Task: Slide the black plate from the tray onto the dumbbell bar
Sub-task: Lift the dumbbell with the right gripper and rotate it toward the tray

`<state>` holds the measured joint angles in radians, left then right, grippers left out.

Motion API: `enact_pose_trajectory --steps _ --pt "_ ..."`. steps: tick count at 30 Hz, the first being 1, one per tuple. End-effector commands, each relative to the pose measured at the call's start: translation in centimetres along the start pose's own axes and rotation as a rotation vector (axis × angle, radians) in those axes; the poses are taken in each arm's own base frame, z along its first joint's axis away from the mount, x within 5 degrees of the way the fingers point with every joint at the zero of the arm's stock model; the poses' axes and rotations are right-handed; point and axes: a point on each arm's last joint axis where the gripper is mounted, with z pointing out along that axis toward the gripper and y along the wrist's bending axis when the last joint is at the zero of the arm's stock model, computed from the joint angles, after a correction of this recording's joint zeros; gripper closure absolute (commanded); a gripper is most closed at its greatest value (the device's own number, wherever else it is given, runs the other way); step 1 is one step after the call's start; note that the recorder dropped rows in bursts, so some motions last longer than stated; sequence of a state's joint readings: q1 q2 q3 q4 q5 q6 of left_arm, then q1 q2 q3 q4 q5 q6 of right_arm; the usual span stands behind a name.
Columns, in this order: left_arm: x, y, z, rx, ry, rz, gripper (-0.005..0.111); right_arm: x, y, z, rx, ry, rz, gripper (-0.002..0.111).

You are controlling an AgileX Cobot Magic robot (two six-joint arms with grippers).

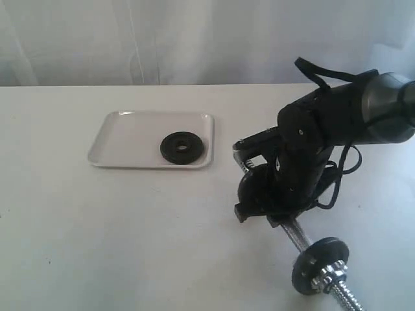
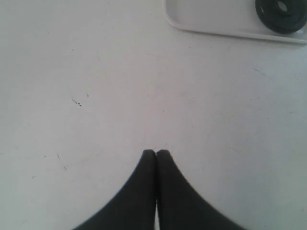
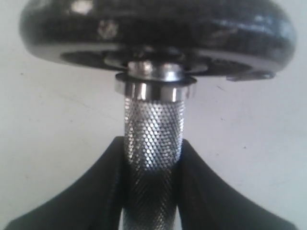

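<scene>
while low, r gripper (image 3: pixel 153 155) astride bar (image 3: pixel 153 120)

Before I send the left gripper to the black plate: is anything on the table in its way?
Nothing visible is in the way. In the left wrist view, only bare table lies between the shut left gripper and the tray. The black plate lies flat inside the tray, just past its low rim.

White tabletop (image 1: pixel 130 246), faintly scuffed, few dark specks (image 2: pixel 77 102); pale curtain (image 1: pixel 162 39) behind.
</scene>
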<state>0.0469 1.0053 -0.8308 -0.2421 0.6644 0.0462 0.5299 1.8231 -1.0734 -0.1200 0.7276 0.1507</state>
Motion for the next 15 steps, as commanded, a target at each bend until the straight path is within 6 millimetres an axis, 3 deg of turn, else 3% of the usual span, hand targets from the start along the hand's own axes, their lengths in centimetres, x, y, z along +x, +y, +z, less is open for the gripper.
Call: enact_pose_trajectory --steps 1,11,15 --pt "0.0 -0.2 -0.2 0.012 0.005 0.003 0.107 -0.3 -0.1 0.3 0.009 -0.039 -0.268 0.108" --pt "-0.1 -0.2 -0.2 0.011 -0.002 0.017 0.107 -0.1 -2.5 0.5 -0.042 -0.017 -0.463 0.108" --pt "-0.2 -0.1 -0.2 0.008 -0.017 0.032 0.107 -0.1 -2.4 0.5 -0.132 -0.057 -0.603 0.108"
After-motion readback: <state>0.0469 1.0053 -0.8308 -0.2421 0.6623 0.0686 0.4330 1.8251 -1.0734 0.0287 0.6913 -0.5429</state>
